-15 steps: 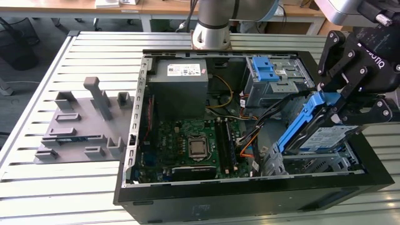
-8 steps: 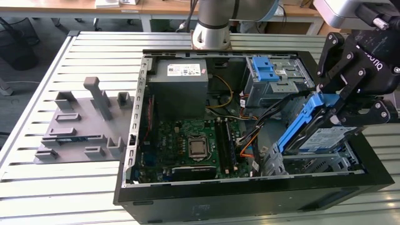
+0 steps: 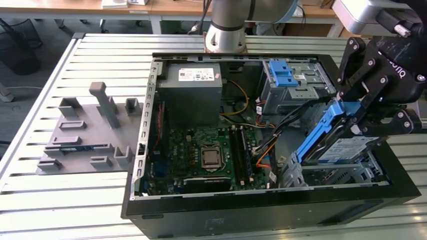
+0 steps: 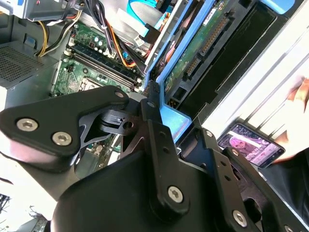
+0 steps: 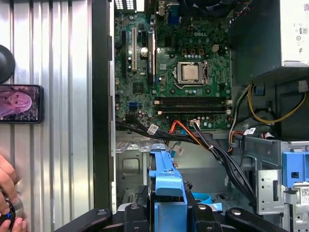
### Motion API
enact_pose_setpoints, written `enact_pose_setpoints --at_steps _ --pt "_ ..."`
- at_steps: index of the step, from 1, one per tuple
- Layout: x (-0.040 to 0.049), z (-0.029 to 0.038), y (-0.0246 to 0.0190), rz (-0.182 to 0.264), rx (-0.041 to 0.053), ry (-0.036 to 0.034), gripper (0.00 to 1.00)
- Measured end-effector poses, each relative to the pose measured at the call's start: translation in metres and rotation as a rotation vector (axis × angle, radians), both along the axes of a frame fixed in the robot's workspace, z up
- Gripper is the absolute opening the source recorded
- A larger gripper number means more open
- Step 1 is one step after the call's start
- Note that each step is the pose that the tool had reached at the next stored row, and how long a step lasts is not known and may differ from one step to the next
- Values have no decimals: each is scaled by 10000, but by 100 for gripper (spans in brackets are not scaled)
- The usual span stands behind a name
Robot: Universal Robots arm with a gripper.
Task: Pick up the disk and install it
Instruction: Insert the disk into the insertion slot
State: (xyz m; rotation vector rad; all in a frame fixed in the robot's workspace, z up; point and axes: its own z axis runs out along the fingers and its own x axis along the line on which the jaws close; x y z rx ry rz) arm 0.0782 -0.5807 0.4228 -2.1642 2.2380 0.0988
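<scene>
Blue-framed disk held tilted on edge between closed fingers of gripper, over drive cage at about four o'clock in open computer case. White-and-blue label faced sideways, print unreadable. Motherboard lay below. Phone rested on slatted table beside a hand.
</scene>
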Motion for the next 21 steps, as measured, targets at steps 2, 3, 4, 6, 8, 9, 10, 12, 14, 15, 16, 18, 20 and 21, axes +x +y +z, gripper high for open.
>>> enact_pose_setpoints --at_steps 2,3,4,6,8,9,10,12,14,15,16,18,20,21 --pt "0 -9 0 0 0 0 36" --pt "0 -13 0 0 0 0 36" --pt "0 -16 0 0 0 0 36" --pt "0 -20 0 0 0 0 36" --pt "0 -21 0 0 0 0 36" --pt "0 -22 0 0 0 0 36" --pt "0 -24 0 0 1 0 36" --pt "0 -28 0 0 1 0 36" --pt "0 -34 0 0 0 0 36" --pt "0 -37 0 0 1 0 36" --pt "0 -41 0 0 0 0 36" --pt "0 -51 0 0 0 0 36" --pt "0 -67 0 0 1 0 36" --pt "0 -73 0 0 0 0 36"
